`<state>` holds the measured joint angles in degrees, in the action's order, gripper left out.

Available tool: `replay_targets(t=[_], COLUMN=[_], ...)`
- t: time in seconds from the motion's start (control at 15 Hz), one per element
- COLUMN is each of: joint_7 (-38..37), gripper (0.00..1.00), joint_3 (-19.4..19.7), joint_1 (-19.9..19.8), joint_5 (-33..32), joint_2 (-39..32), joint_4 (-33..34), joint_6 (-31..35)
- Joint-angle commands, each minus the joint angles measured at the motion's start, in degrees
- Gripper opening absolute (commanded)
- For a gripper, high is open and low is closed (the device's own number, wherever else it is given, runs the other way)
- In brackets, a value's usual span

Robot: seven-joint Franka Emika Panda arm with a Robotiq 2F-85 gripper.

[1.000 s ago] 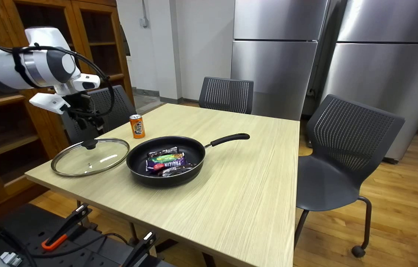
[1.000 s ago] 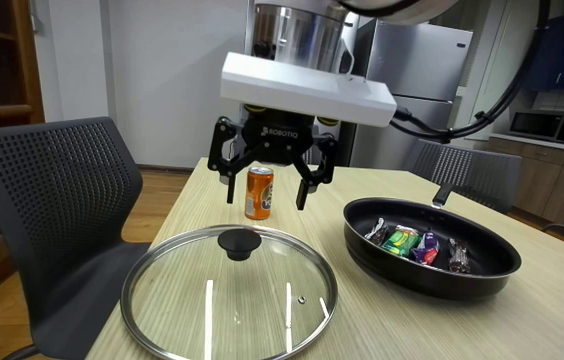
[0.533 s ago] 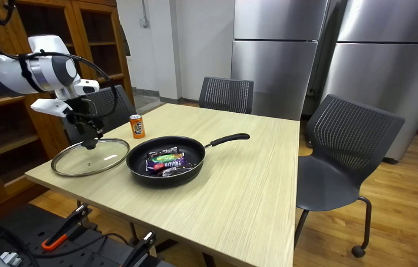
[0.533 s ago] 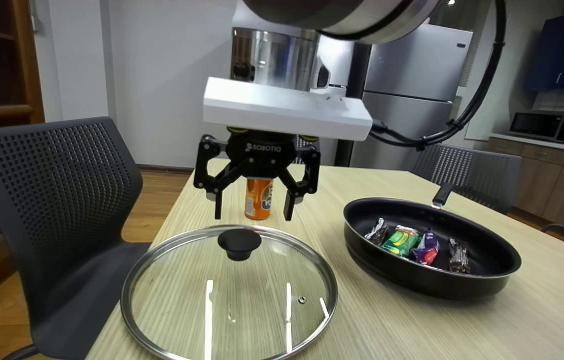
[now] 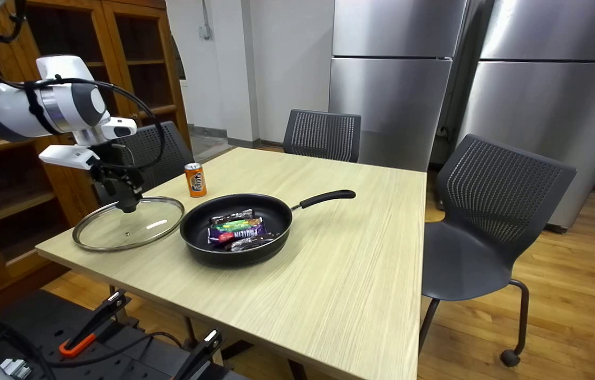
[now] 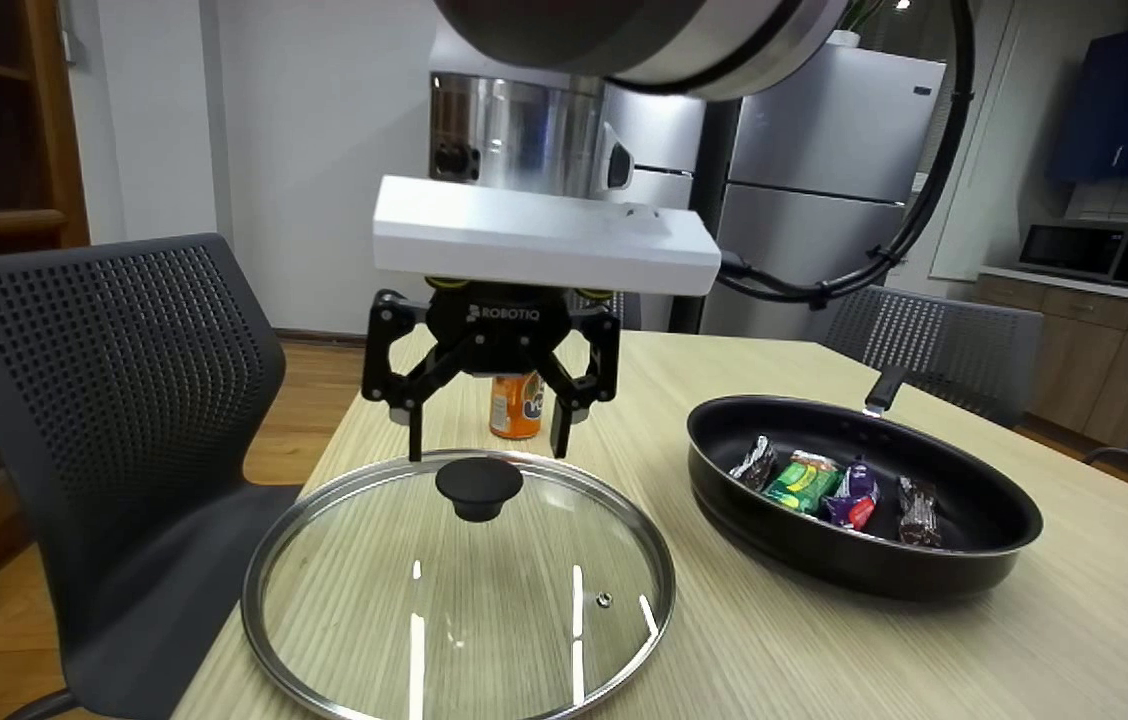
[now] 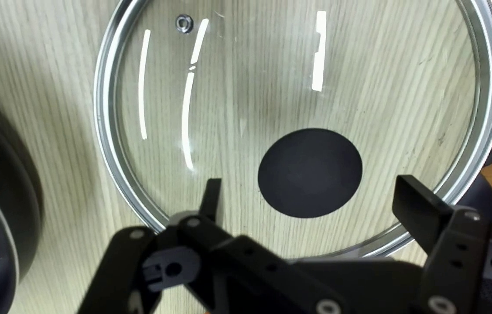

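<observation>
My gripper (image 6: 487, 458) is open and empty. It points down over the glass lid (image 6: 364, 600), just above its black knob (image 6: 479, 480). In the wrist view the fingertips (image 7: 309, 178) stand on either side of the round knob (image 7: 310, 165), apart from it, with a similar gap on each side. The lid (image 5: 157, 221) lies flat on the table with its knob up. Beside it stands a black frying pan (image 5: 223, 258), also in the wrist view (image 7: 23, 218). The pan holds several wrapped bars, among them a green one (image 6: 804, 482) and a purple one (image 6: 852, 495).
An orange soda can (image 5: 195, 180) stands behind the lid, partly hidden by the gripper in an exterior view (image 6: 514, 410). The pan's handle (image 5: 329, 197) sticks out over the wooden table (image 5: 361, 274). Dark chairs (image 6: 114, 430) stand around the table. The lid lies near a table edge.
My gripper has come down toward the lid's knob, shifting slightly sideways. The fingers have stayed open. Lid, pan, bars and can have not moved.
</observation>
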<state>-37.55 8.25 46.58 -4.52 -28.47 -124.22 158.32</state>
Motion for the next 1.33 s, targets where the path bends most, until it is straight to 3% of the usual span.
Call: replay_targets(t=[0.0, 0.93, 1.0, 1.07, 1.27], joint_7=[0.8, 0.5, 0.4, 0.5, 0.4], gripper=[1.00, 1.00, 0.75, 0.74, 0.49], joint_3=[-2.1, -2.4, -2.3, -2.3, -2.2], joint_1=[-2.4, -2.2, -2.1, -2.2, -2.1], joint_5=[-1.0, -1.1, -1.1, -1.1, -1.2], joint_2=[-1.7, -4.5, -4.6, -4.7, -4.7], joint_4=[2.8, 5.6, 5.6, 5.7, 5.9], joint_6=[-2.7, -4.4, -4.4, -4.3, -4.2])
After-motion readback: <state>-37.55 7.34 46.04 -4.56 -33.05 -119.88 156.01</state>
